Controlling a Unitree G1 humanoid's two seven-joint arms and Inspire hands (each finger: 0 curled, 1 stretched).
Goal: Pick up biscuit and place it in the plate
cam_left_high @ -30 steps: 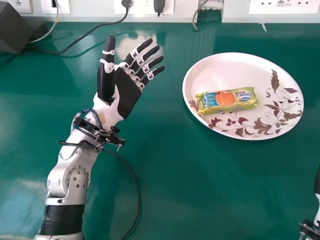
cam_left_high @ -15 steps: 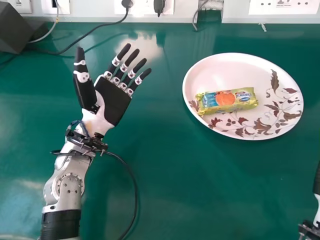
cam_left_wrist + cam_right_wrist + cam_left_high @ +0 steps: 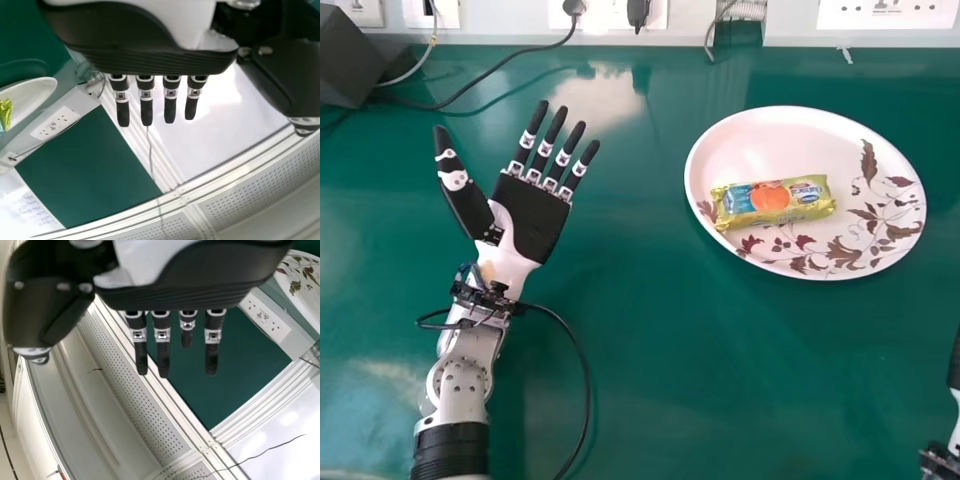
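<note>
Biscuit: the yellow-green biscuit packet (image 3: 775, 200) lies flat in the plate, its long side running across the head view, with a blue patch and an orange round printed on the wrapper; its left end is near the rim.
Plate: 1 white oval plate (image 3: 760, 145) on the right half of the table (image 3: 670, 350), with brown leaves and stems along its right and near parts; the packet partly covers the pattern.
Left hand: the left hand (image 3: 532, 215) is on the left side of the head view, well apart from the plate, palm facing the camera; its fingers are straight and spread, pointing away from the robot, and the thumb stands out to the left, with nothing held.
Left wrist view: straight fingers (image 3: 146, 107), with the plate's edge and 1 shiny end of the packet beyond.
Right hand: the right hand (image 3: 955, 370) is at the right edge of the head view, apart from the plate; in the right wrist view its fingers (image 3: 211, 352) are straight, with gaps between them, holding nothing.
Table: green and glossy, with 1 dark box (image 3: 350, 55) in the far left corner.
Cable: 1 black cable (image 3: 585, 370) curves from the left wrist toward the near edge.
Wall: white, with sockets (image 3: 890, 12) beyond the table.
</note>
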